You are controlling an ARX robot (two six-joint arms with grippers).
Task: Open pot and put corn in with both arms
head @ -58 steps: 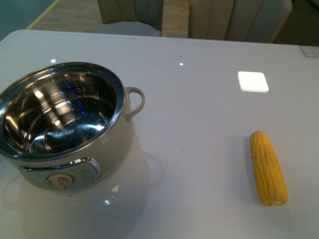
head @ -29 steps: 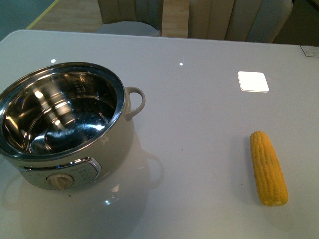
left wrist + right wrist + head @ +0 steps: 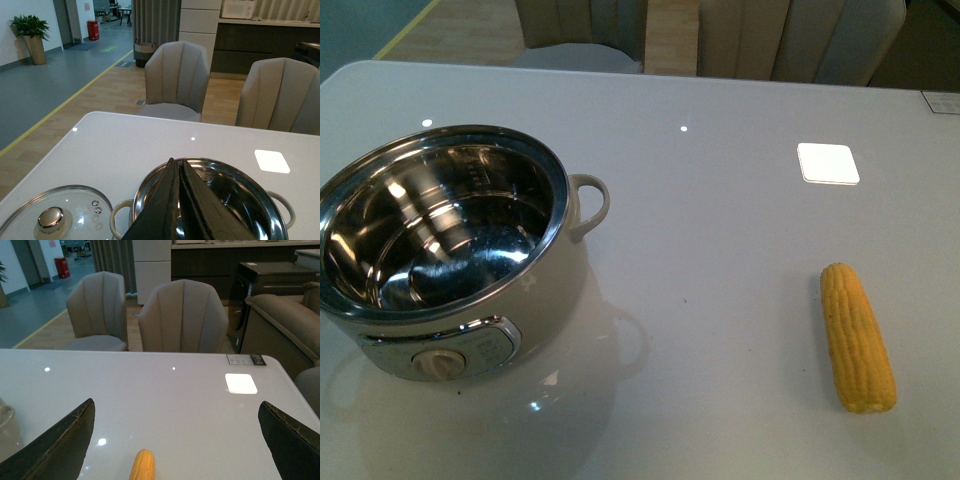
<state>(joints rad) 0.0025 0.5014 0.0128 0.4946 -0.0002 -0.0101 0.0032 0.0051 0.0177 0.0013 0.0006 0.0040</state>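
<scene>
Sitting open on the left of the front view, the wide round cream electric pot (image 3: 555,290) with a shiny steel interior rests on the pale grey table (image 3: 720,200). The husked yellow corn cob (image 3: 858,337) lies well apart to its right.

In the left wrist view, the left gripper (image 3: 176,165) has its flat black fingers pressed together above the pot (image 3: 235,190). A round glass lid (image 3: 52,217) with a steel knob lies on the table just beside the pot.

In the right wrist view, the right gripper (image 3: 176,404) has its fingers spread wide. The corn cob (image 3: 142,465) lies on the table between them, untouched.

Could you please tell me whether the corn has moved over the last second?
No. The corn keeps the same place and angle relative to the white square beyond it.
</scene>
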